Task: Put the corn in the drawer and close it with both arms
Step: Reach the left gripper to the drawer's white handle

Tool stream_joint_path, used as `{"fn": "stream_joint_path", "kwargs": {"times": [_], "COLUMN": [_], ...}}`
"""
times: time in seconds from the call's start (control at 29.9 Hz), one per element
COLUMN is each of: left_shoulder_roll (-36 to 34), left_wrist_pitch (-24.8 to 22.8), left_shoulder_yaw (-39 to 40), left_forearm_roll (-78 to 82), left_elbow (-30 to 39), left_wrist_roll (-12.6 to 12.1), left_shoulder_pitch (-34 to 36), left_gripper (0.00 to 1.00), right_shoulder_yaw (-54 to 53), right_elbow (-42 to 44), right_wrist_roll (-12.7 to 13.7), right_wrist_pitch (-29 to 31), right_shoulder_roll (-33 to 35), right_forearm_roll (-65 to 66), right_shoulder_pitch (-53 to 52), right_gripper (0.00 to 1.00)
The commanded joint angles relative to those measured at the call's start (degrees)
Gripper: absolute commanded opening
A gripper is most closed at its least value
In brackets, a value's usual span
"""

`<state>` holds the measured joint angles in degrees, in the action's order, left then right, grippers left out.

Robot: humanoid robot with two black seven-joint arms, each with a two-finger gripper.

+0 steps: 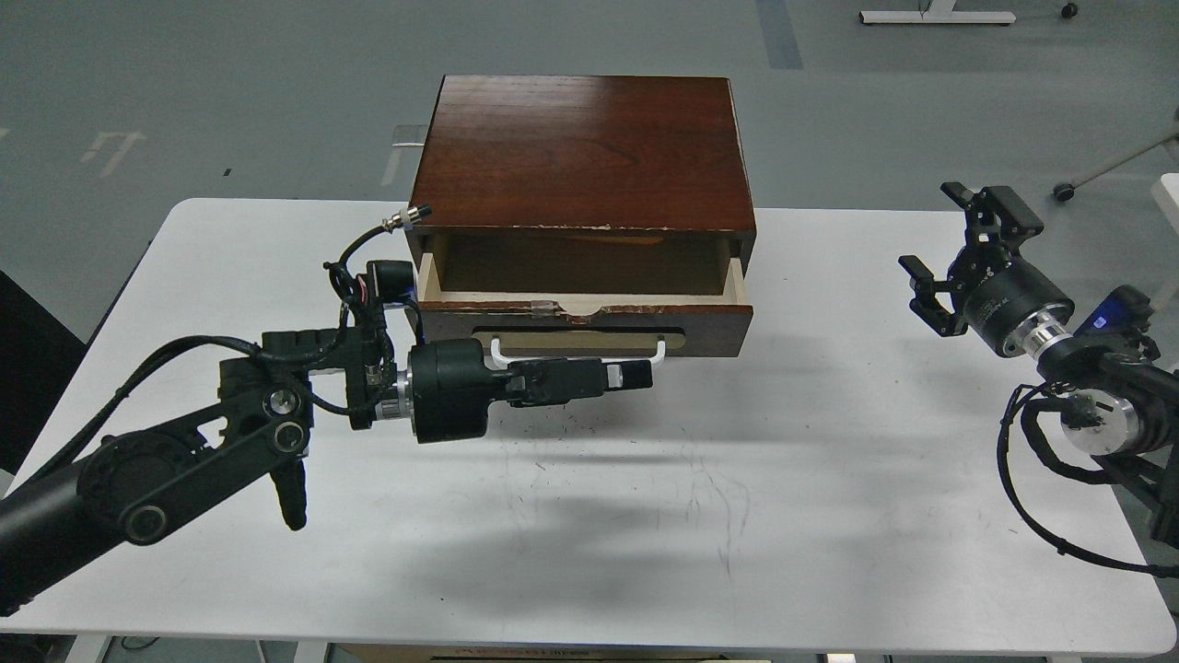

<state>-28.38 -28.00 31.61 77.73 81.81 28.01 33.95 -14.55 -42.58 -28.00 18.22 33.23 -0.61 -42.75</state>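
Observation:
The dark red-brown drawer (pixel 709 324) stands pulled partly out of its cabinet (pixel 580 152); its chipped top edge and pale wood sides show. The part of its inside that I can see is bare and shadowed. The corn is not in view. My left gripper (pixel 637 376) lies level just in front of the white bar handle (pixel 578 354), fingers pointing right and seen side-on, so their gap does not show. My right gripper (pixel 932 230) is open and empty, held above the table's right end, well apart from the drawer.
The cabinet sits at the back middle of the white table (pixel 645 516). My left arm's elbow and cables (pixel 276 405) hang over the table's left part. Grey floor lies beyond the table.

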Motion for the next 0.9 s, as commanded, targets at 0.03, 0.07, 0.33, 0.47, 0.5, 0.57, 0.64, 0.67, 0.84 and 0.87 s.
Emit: {"fn": "stream_joint_path", "kwargs": {"times": [0.03, 0.07, 0.33, 0.47, 0.5, 0.57, 0.64, 0.67, 0.84, 0.87], "left_shoulder_roll": [0.08, 0.08, 0.79, 0.96, 0.96, 0.87, 0.87, 0.87, 1.49, 1.75], "left_wrist_pitch": [0.00, 0.00, 0.00, 0.00, 0.00, 0.00, 0.00, 0.00, 0.00, 0.00], "left_shoulder_yaw": [0.56, 0.38, 0.47, 0.91, 0.91, 0.91, 1.00, 1.00, 1.00, 1.00], "left_forearm_roll": [-1.44, -2.23, -2.85, -3.03, -3.03, -3.11, -3.20, -3.29, -3.47, -3.47], "left_elbow": [-0.51, -0.77, -6.74, -9.29, -9.39, -9.47, -9.47, -9.56, -11.32, -11.67], "left_wrist_roll": [-0.01, -0.01, -0.58, -0.58, -0.58, -0.58, -0.58, -0.58, -0.58, -0.58], "left_shoulder_pitch": [-2.66, -3.27, -4.07, -3.98, -3.98, -3.98, -3.98, -3.98, -3.54, -3.45], "left_gripper": [0.00, 0.00, 0.00, 0.00, 0.00, 0.00, 0.00, 0.00, 0.00, 0.00], "right_shoulder_yaw": [0.05, 0.05, 0.05, 0.05, 0.05, 0.05, 0.05, 0.05, 0.05, 0.05], "right_elbow": [0.13, 0.13, 0.13, 0.13, 0.13, 0.13, 0.13, 0.13, 0.13, 0.13], "right_wrist_roll": [0.00, 0.00, 0.00, 0.00, 0.00, 0.00, 0.00, 0.00, 0.00, 0.00], "right_wrist_pitch": [-0.02, -0.02, -0.11, -0.11, -0.11, -0.11, -0.11, -0.11, -0.11, -0.11], "right_shoulder_roll": [-0.09, -0.18, -0.44, -0.44, -0.44, -0.44, -0.44, -0.44, -0.53, -0.53], "right_forearm_roll": [0.00, 0.00, 0.00, 0.00, 0.09, 0.09, 0.00, 0.00, 0.00, 0.00], "right_shoulder_pitch": [0.13, 0.13, 0.21, 0.57, 0.57, 0.65, 0.65, 0.65, 0.92, 0.92], "right_gripper": [1.00, 1.00, 1.00, 1.00, 1.00, 1.00, 1.00, 1.00, 1.00, 1.00]}}
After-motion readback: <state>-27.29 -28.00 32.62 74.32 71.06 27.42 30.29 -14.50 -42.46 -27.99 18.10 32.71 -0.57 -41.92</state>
